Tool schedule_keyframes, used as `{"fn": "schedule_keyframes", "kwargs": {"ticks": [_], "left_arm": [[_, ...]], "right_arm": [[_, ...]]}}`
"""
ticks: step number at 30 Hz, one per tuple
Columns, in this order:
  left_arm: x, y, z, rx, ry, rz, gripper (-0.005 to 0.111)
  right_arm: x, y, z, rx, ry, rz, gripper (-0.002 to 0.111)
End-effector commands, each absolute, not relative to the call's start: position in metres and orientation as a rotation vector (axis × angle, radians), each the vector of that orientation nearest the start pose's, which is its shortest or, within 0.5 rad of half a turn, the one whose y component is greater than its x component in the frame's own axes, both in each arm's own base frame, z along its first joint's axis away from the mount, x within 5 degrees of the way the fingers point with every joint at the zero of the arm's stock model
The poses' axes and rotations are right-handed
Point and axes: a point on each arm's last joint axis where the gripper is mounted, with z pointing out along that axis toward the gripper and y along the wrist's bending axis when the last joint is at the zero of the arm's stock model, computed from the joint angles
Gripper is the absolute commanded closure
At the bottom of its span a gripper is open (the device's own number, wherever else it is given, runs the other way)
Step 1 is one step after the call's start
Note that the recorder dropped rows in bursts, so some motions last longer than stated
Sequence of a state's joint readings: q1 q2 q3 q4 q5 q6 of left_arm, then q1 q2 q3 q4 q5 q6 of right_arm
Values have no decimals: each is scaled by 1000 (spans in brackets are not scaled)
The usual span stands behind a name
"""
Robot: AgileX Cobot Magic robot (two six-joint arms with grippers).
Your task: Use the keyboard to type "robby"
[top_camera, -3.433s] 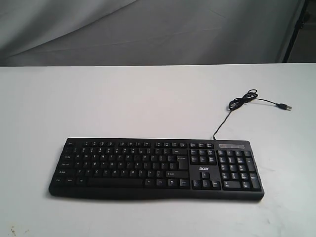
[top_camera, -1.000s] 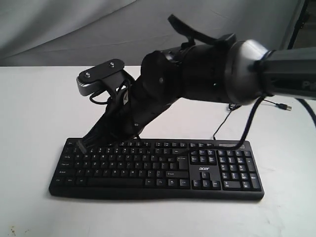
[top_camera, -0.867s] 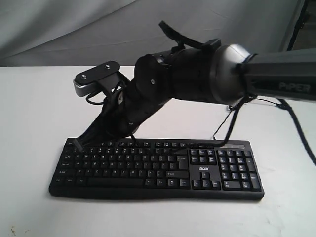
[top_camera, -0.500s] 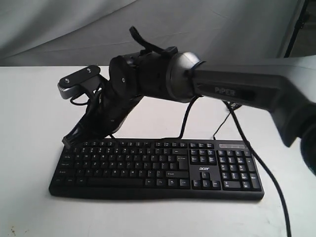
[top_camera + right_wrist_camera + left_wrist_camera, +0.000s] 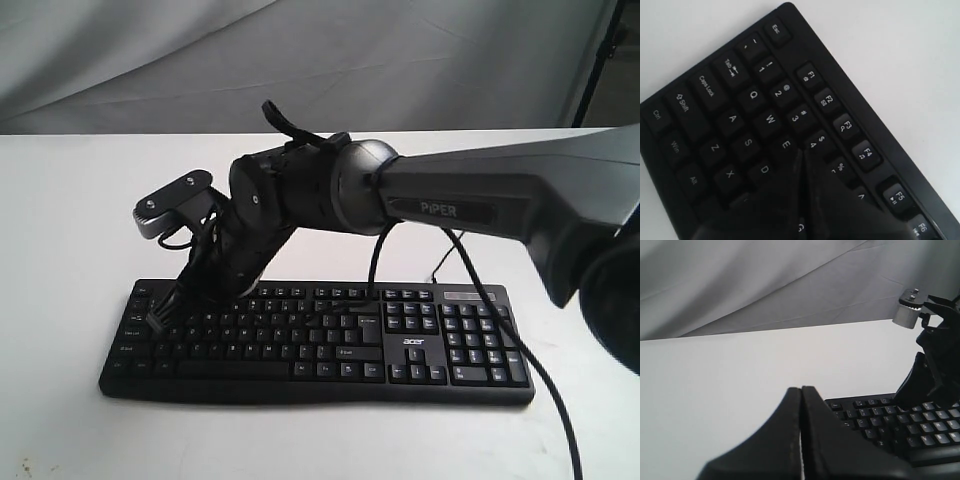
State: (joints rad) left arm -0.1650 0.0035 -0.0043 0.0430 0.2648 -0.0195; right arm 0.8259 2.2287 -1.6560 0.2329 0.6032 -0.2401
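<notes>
fingers (image 5: 829,206) pressed together, tips over keyboard (image 5: 715,107)

A plain white bench (image 5: 80,220) carries the scene, its matte top running back to a grey draped backdrop. One black keyboard (image 5: 320,345) lies flat on it, towards the near edge, long side parallel to that edge and number pad at the right end. A thin black cable (image 5: 437,268) leaves the keyboard's far edge and runs back over the bench. A few dark specks (image 5: 25,468) mark the near left corner.
</notes>
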Motion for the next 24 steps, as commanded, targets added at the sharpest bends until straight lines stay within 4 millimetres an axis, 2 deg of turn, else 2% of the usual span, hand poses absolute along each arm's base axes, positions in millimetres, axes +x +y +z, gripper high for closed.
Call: {"fn": "schedule_keyframes", "kwargs": {"ticks": [1, 14, 24], "left_arm": [[55, -8, 190, 161, 1734, -98, 107], [55, -8, 190, 161, 1734, -98, 107], [55, -8, 190, 161, 1734, -98, 107]], "right_arm": [[315, 360, 150, -1177, 2403, 432, 108], [316, 361, 148, -1183, 2394, 429, 108], [316, 361, 140, -1201, 2405, 410, 108]]}}
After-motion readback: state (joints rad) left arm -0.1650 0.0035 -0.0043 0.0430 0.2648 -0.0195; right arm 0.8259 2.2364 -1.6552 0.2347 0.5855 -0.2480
